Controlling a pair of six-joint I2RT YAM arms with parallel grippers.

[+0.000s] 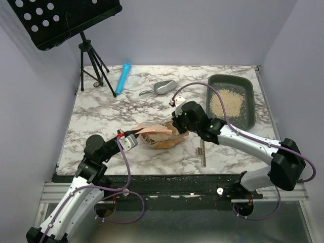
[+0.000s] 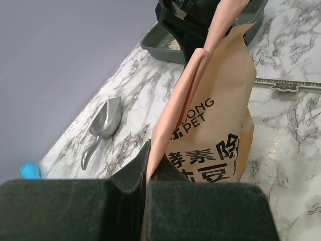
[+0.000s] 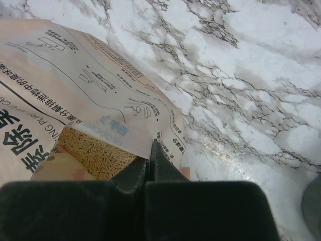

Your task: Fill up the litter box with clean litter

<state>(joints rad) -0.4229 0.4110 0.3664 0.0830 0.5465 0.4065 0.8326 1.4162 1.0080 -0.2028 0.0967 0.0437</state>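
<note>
A: Litter box [image 1: 231,101] is sitting at the far right of the table [image 1: 101,126], apart from the grippers. A pale patch of clean litter [image 1: 225,104] is lying in it.

B: Bag [image 1: 159,135] is resting mid-table, with its open mouth toward the right arm. Left gripper [image 2: 147,165] is pinching the bag's folded end, jaws closed flat on the paper. Right gripper [image 3: 152,150] is nipping the lip of the mouth the same way.

A: I'm judging the bag soft and crinkly, weighted by pellets [image 3: 95,150] (probably sagging between two thin pinches). Holding both ends is looking sound. Raising the left end should be sending pellets mouthward.

B: "…ONG PET" is showing in black, its first letters hidden by a fold. Large Chinese characters are running below it; I'm not reading them confidently. Small print and line diagrams are too fine to read.
</note>
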